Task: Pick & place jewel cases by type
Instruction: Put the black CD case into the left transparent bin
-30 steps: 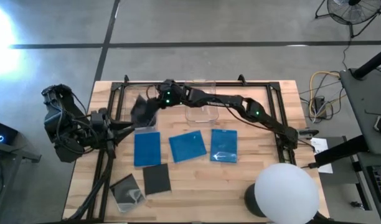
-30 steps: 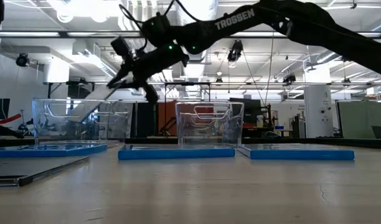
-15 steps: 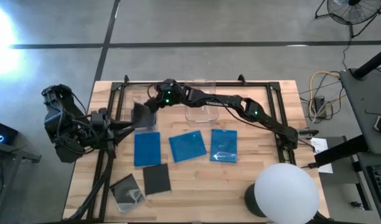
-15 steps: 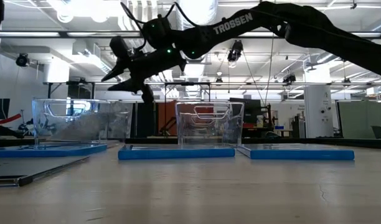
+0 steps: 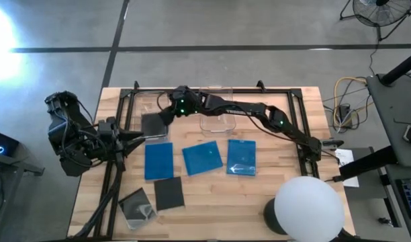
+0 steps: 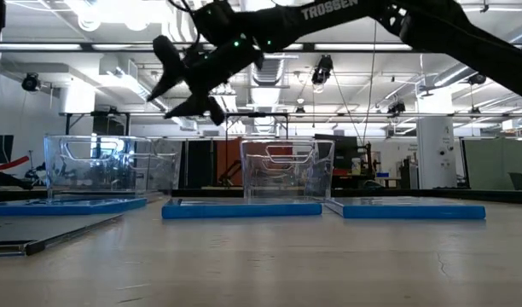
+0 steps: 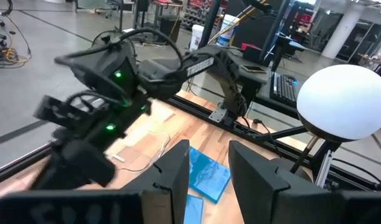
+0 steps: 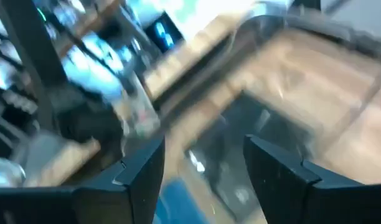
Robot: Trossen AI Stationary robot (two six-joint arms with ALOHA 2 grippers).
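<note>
A wooden bench (image 5: 272, 175) seen from above, with two dark robot arms reaching over it.

At the far left edge, the left end effector (image 7: 206, 165) waits over the bench, its two fingers parted with nothing between them.

Just right of it, at the far left of the bench, stands a clear plastic bin (image 6: 95, 166). A dark grey jewel case (image 5: 154, 124) lies flat inside it. Directly above this bin hangs the right end effector (image 6: 186, 83), its arm stretched in from the right. Its fingers are spread wide and hold nothing, well clear of the case below.

Nearer than the bin, a row of three blue jewel cases lies flat on the bench: the left blue case (image 5: 158, 160), the middle blue case (image 5: 203, 158), slightly turned, and the right blue case (image 5: 241, 156), which is printed. They lie near each other without touching.

At the near left corner lie two more dark cases: a translucent grey case (image 5: 136, 206) and, just right of it, a black case (image 5: 169, 193).

A second clear bin (image 6: 287, 169) stands at the far middle of the bench, under the right arm.

A white globe lamp (image 5: 309, 208) sits at the near right corner.
</note>
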